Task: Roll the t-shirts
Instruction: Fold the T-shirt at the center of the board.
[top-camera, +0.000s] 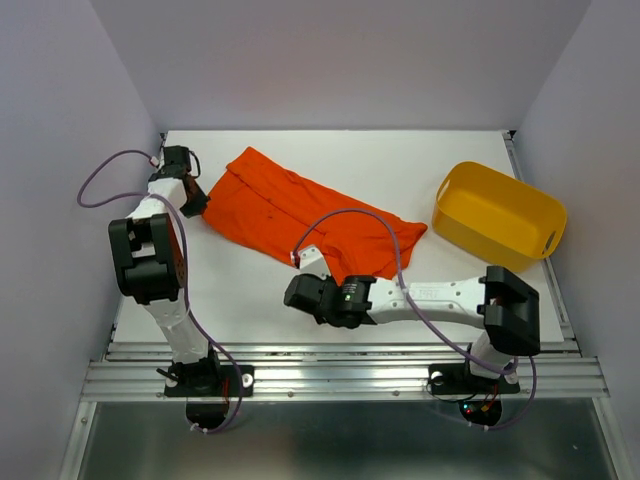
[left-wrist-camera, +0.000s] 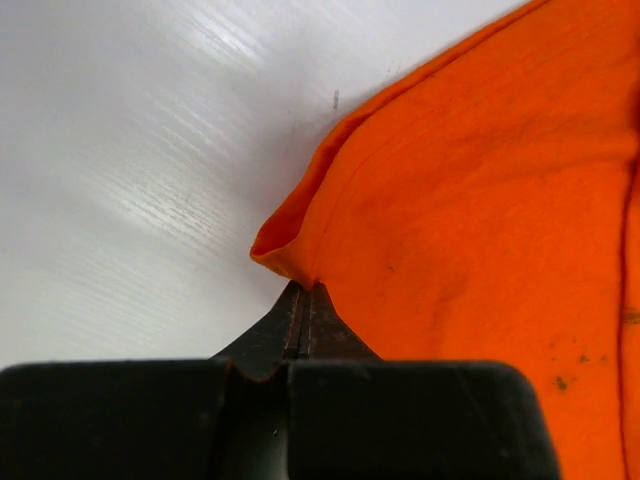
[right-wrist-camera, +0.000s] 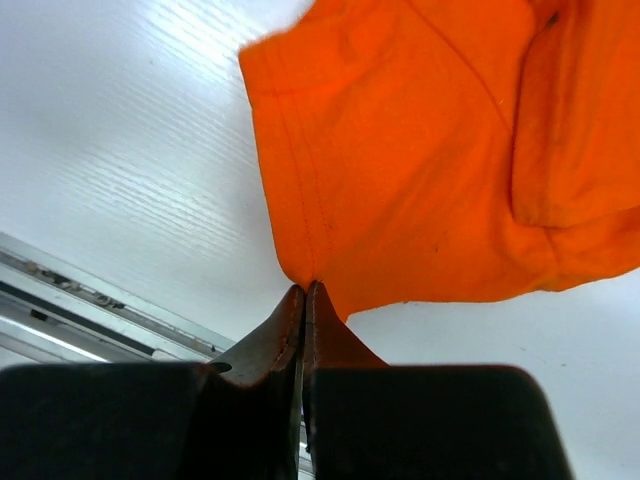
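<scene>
The orange-red t-shirt (top-camera: 290, 205) lies crumpled in a slanted band across the back middle of the white table. My left gripper (top-camera: 205, 210) sits at the shirt's left edge. In the left wrist view its jaws (left-wrist-camera: 303, 288) are shut on a small fold of the shirt's (left-wrist-camera: 480, 200) edge. My right gripper (top-camera: 320, 266) is at the shirt's near edge. In the right wrist view its jaws (right-wrist-camera: 307, 288) are pressed together on a hemmed corner of the shirt (right-wrist-camera: 420, 150), and the cloth hangs up from the tips.
A yellow plastic tub (top-camera: 497, 212) with handle slots stands empty at the back right, apart from the shirt. An aluminium rail (top-camera: 340, 365) runs along the table's near edge, close in front of the right gripper (right-wrist-camera: 80, 300). Purple cables loop over both arms. Walls close in the table's sides.
</scene>
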